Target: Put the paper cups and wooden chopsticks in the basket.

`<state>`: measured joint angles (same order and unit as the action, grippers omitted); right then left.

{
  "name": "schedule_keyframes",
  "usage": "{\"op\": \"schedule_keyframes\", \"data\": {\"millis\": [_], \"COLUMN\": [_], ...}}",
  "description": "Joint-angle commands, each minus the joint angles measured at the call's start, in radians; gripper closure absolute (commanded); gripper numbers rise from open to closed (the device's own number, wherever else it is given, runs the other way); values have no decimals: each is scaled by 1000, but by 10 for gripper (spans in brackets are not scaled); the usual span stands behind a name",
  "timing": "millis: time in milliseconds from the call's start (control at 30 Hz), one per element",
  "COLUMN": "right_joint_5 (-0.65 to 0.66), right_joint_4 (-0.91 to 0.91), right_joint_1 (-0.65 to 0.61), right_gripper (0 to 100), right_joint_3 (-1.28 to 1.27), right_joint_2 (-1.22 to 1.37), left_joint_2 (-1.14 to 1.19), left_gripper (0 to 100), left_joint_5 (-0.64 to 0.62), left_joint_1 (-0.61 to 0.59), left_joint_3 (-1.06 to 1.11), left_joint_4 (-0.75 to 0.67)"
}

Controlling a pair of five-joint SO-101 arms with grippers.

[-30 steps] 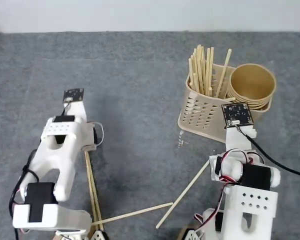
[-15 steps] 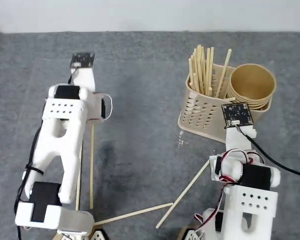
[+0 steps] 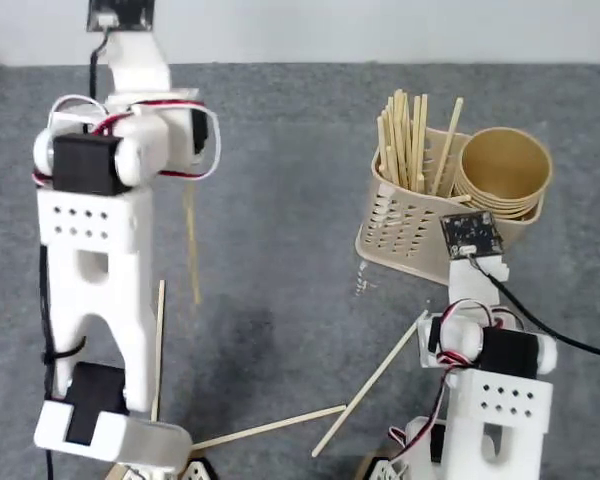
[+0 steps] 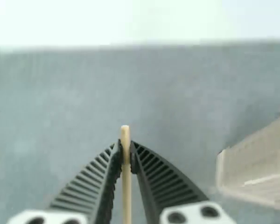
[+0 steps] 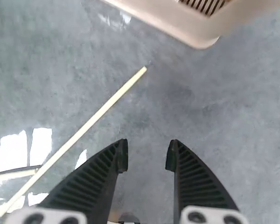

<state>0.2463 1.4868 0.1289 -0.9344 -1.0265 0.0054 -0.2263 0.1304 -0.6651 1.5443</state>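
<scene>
Grey mat (image 3: 280, 150) | left gripper (image 4: 125, 147) clamped on chopstick (image 4: 125, 186), aloft | next: swing over basket (image 3: 400, 225), release | right gripper (image 5: 144, 156) agape near loose stick (image 5: 84, 126)

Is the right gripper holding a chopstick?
No, the right gripper is open with nothing in it, and the nearest chopstick lies loose beside it.

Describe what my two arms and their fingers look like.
The left arm and right arm are white printed shells with black servo blocks and rows of small holes. Red and white wires loop at their joints; a thick black cable trails from the right arm. The fingers are black, curved and ribbed.
</scene>
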Motion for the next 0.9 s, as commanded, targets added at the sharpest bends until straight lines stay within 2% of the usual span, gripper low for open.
{"op": "schedule_keyframes", "data": {"millis": [0, 333, 567, 700, 867], "right_joint_5": [9, 0, 0, -2, -2], "right_joint_4": [-5, -16, -16, -16, -16], "right_joint_1": [8, 10, 10, 10, 10], "right_gripper": [844, 844, 844, 844, 844], "right_joint_3": [-14, -58, -58, -58, -58], "right_joint_2": [-18, -18, -18, -18, -18], "left_joint_2": [-8, -8, -8, -6, -6], "left_gripper": [987, 987, 987, 987, 987], "left_joint_5": [-12, -15, -129, -129, -127], "left_joint_1": [80, 270, 361, 396, 413], "left_joint_3": [-127, -104, -19, 82, 262], "left_joint_4": [-106, -589, -887, -982, -1020]}}
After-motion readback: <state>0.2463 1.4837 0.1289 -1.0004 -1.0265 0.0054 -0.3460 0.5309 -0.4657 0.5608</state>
